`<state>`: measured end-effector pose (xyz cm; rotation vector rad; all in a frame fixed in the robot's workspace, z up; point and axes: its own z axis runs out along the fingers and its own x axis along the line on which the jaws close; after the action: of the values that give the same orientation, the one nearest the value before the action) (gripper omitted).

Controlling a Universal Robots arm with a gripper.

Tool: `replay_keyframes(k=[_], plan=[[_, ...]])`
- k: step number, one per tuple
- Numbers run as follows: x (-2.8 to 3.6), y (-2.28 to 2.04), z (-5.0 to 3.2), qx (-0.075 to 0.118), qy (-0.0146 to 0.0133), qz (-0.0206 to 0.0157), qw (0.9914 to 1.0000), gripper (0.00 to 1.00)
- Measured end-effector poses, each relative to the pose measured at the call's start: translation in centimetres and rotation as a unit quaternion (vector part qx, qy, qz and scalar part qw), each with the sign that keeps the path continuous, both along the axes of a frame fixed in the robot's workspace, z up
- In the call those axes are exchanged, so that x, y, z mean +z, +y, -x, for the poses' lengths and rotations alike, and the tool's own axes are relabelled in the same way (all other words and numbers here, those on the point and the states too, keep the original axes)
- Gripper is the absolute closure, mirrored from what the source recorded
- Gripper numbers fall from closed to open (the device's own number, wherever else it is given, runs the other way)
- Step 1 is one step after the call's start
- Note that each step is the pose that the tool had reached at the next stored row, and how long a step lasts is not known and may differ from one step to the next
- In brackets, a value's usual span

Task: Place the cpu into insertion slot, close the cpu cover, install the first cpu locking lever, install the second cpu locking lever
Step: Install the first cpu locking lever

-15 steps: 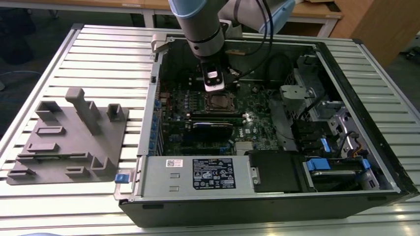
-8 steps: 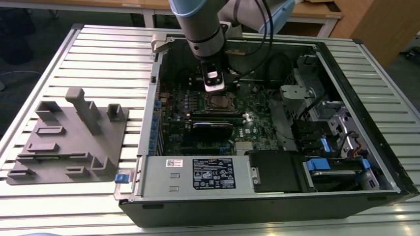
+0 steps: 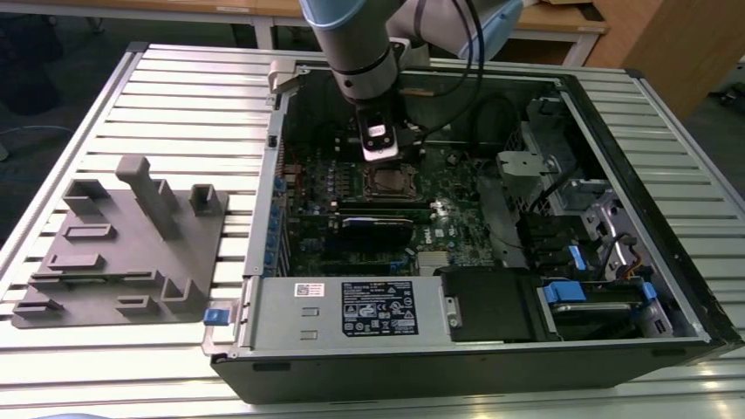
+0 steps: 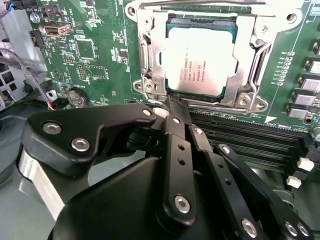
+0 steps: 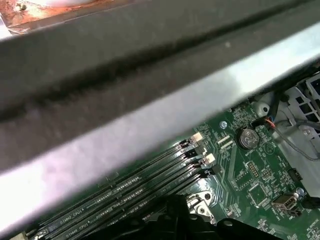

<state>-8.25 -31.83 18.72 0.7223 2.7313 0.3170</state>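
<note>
The cpu [image 4: 200, 57] lies flat in the insertion slot [image 4: 200, 22], its silver-grey top facing up. The cpu cover [image 4: 241, 75] rests down over it, framing the chip through its window. A thin metal lever [image 4: 200, 4] runs along the socket's far side. My gripper [image 4: 170, 102] is shut with nothing between its fingers, and its black tips sit at the socket's edge nearest the memory slots. In the exterior view the gripper [image 3: 379, 155] hangs just above the socket [image 3: 390, 184] inside the open computer case.
Black memory slots [image 4: 260, 140] run beside the socket on the green board [image 4: 95, 45]. The case's metal side rail [image 5: 150, 120] passes close to the wrist. A power supply box [image 3: 349, 307] and drive bays [image 3: 582, 288] fill the case front. A grey fixture [image 3: 117, 253] lies on the slatted table [image 3: 174, 96].
</note>
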Motion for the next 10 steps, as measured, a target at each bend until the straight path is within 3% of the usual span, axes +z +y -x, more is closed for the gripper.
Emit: replay_keyframes(k=[10], plan=[[-0.06, 0.22, -0.38, 0.000, 0.0005, -0.0012, 1.00000, 0.89]])
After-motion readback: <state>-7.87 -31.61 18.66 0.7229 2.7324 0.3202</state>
